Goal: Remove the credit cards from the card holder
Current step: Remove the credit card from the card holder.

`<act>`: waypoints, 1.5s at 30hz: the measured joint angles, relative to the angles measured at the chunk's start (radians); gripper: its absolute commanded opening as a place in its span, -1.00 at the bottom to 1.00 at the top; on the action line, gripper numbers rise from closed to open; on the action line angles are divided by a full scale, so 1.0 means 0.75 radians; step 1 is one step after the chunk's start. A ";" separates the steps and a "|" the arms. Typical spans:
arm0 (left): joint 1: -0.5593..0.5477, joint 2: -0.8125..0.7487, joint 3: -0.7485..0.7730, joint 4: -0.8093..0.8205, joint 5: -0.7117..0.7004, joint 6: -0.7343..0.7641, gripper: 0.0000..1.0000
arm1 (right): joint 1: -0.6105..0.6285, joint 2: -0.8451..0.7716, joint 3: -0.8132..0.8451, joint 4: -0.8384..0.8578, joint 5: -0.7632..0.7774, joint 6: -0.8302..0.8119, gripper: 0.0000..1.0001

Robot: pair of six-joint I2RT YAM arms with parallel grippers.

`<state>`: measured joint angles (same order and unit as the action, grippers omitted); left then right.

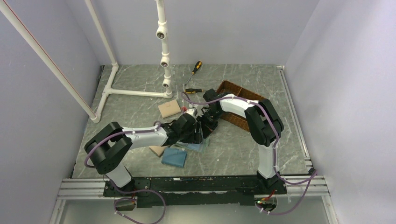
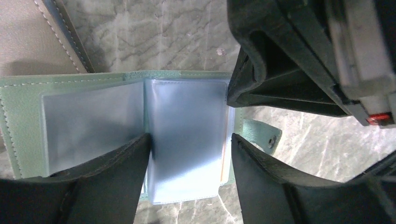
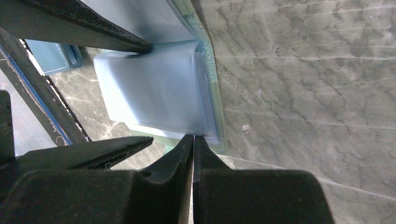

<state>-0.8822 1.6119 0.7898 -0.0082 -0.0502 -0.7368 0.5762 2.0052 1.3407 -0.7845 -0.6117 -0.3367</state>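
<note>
Grey-green marbled tabletop (image 1: 233, 149), pale walls (image 1: 224, 28)

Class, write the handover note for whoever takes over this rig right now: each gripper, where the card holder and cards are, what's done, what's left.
Left gripper: open, astride the clear sleeves.
Right gripper: shut at the sleeves' edge; whether it pinches a card is unclear.
Card holder: lies open and flat between both grippers.
Cards: none seen out; an orange edge, likely a card, shows in the sleeves.
Done: holder opened.
Left: pull every card out.
</note>
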 measured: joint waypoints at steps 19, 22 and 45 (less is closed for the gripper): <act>-0.035 0.085 0.132 -0.199 -0.156 0.016 -0.74 | -0.014 0.006 0.001 -0.002 -0.014 0.011 -0.88; -0.032 0.084 0.132 -0.204 -0.180 0.015 -0.98 | -0.022 0.006 0.001 -0.002 -0.014 0.011 -0.87; 0.251 -0.010 -0.366 0.587 0.356 -0.341 -1.00 | -0.041 -0.078 0.001 0.008 -0.154 -0.103 -0.72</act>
<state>-0.6941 1.6043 0.5152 0.4324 0.2169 -0.9928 0.5457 1.9465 1.3415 -0.7788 -0.7269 -0.4137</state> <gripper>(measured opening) 0.019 0.152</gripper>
